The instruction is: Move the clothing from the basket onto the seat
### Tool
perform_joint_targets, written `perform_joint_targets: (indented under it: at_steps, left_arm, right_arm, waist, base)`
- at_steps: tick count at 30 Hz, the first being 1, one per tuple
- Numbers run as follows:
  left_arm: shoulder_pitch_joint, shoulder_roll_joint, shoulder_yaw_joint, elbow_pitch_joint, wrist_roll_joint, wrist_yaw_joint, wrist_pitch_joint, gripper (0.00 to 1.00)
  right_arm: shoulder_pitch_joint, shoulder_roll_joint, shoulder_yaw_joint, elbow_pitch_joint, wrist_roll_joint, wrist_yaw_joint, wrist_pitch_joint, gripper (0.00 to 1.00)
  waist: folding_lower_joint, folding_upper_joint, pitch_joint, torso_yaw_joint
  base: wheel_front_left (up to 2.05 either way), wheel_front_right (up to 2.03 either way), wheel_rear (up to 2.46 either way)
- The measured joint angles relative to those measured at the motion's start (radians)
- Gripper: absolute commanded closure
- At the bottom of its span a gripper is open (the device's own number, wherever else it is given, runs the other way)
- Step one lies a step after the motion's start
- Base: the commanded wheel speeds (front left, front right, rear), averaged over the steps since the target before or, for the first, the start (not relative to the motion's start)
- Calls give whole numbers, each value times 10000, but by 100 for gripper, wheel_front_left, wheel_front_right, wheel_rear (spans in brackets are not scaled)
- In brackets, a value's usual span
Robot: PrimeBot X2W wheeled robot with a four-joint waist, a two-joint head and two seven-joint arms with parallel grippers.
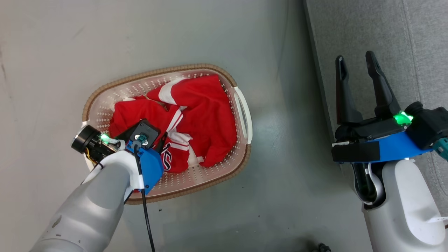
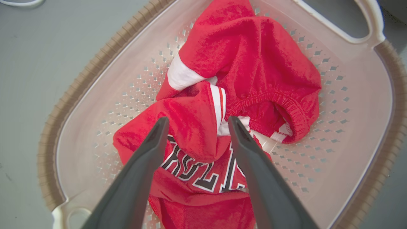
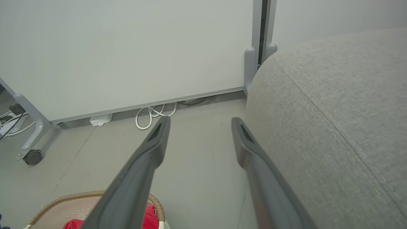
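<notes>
L gripper (image 2: 197, 123) jaws apart over clothing (image 2: 248, 60) in basket (image 2: 362, 105); dark/white lettering (image 2: 190, 171) creased, unreadable. R gripper (image 1: 356, 61) apart, right of basket, by seat (image 1: 413, 31).

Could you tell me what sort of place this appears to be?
Probably an indoor lab or test room set up like a living space: a smooth grey floor, a white partition panel on casters with loose cables at its foot, and a grey upholstered seat.

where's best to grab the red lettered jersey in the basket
Probably the raised fold of the red fabric jersey with dark-and-white lettering, taken straight down from above: it humps up off the cream perforated plastic basket floor, right between the left gripper's open jaws.
</notes>
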Motion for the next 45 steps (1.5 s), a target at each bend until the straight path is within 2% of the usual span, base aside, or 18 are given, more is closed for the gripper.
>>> perform_joint_targets:
  at_steps: [13, 29, 30, 32, 45]
  left_arm:
    - [-847, 198, -1193, 568, -502, 2, 646, 0]
    - [-1911, 430, -2111, 871, -50, 109, 1390, 0]
    - [-1930, 428, -2127, 880, -50, 109, 1442, 31]
    - [-1938, 422, -2165, 892, -50, 107, 1452, 100]
    - [-1927, 253, -2219, 918, -336, 67, 1246, 100]
  right_arm:
    - [-486, -2, 69, -420, 198, 0, 0, 0]
    - [-848, -2, 63, -1141, 190, 0, 0, 0]
    - [-857, -2, 59, -1158, 190, 0, 0, 0]
    - [-869, -2, 59, -1174, 190, 0, 0, 0]
    - [-874, 0, 21, -1135, 221, 0, 0, 0]
  waist:
    - [0, 0, 1251, -228]
    - [0, 0, 2620, -355]
    - [0, 0, 2645, -353]
    - [-1, 0, 2660, -356]
    - [-1, 0, 2243, -307]
  base:
    - [0, 0, 0]
    - [0, 0, 0]
    - [0, 0, 0]
    - [0, 0, 0]
    - [0, 0, 0]
